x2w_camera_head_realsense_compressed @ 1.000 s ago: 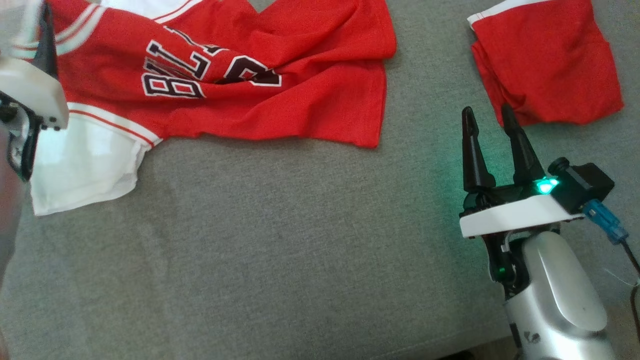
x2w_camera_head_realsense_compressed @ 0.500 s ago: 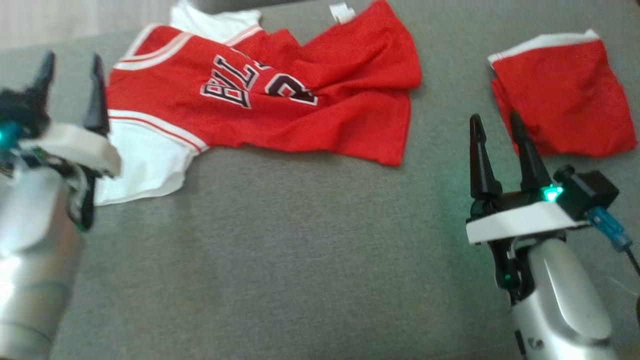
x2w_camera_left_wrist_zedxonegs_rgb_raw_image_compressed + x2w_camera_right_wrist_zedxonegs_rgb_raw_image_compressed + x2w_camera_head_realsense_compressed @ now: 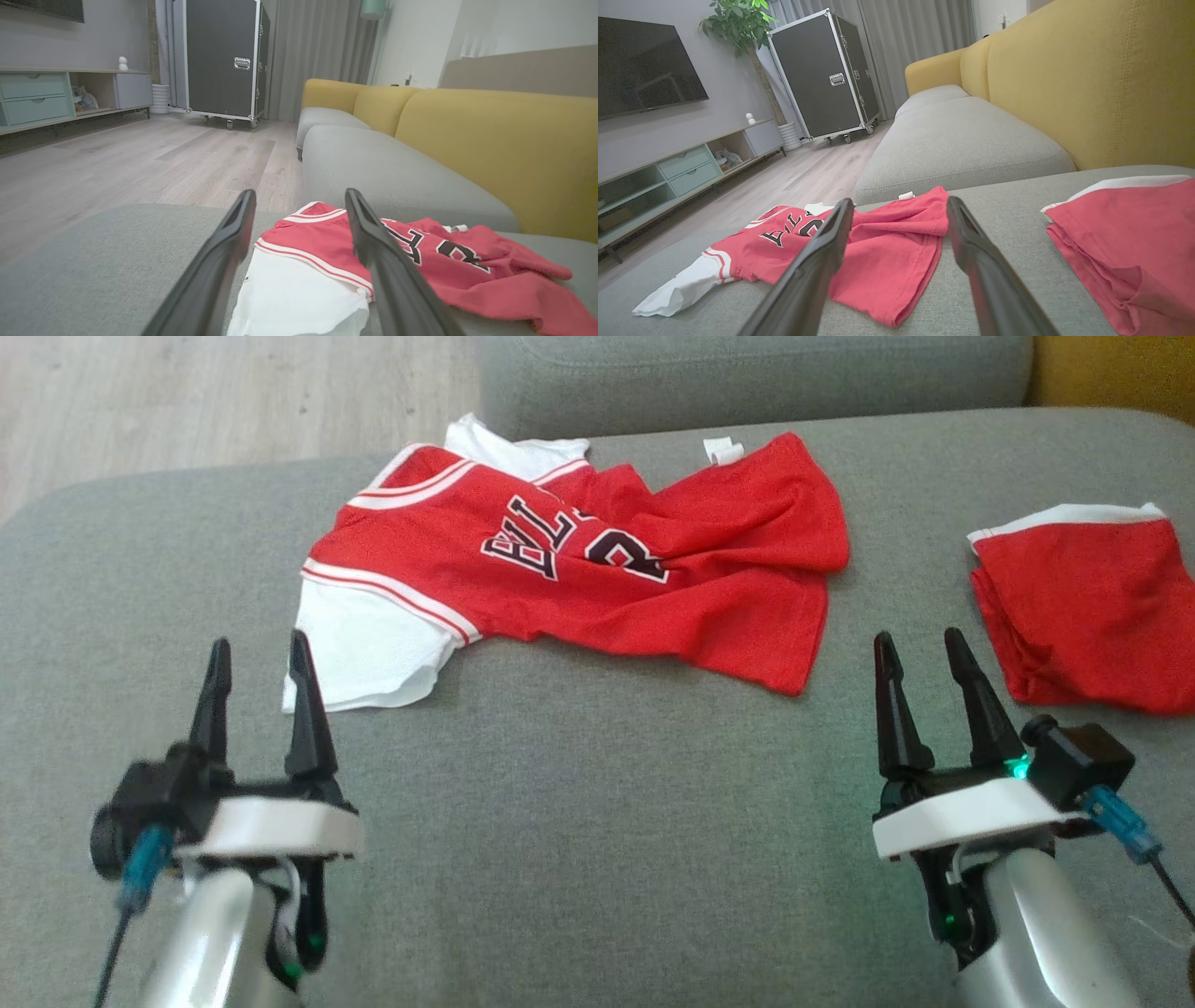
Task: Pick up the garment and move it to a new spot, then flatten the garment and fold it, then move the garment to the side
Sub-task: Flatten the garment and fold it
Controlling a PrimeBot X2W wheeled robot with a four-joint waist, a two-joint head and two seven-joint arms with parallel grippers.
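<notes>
step 1, pick-up, seemingly not begun | left gripper (image 3: 260, 640) spread, empty | right gripper (image 3: 919, 635) spread, empty | crumpled red-and-white mesh jersey (image 3: 597, 569) ahead of both | next: reach forward, pinch hem

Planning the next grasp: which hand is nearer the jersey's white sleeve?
Left. The left hand sits just short of the white sleeve, beside its near corner. The right hand is far across the cushion, next to the folded red garment.

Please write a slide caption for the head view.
Open, empty left gripper and right gripper over the grey sofa seat, crumpled red jersey ahead, folded red garment to its right.
</notes>
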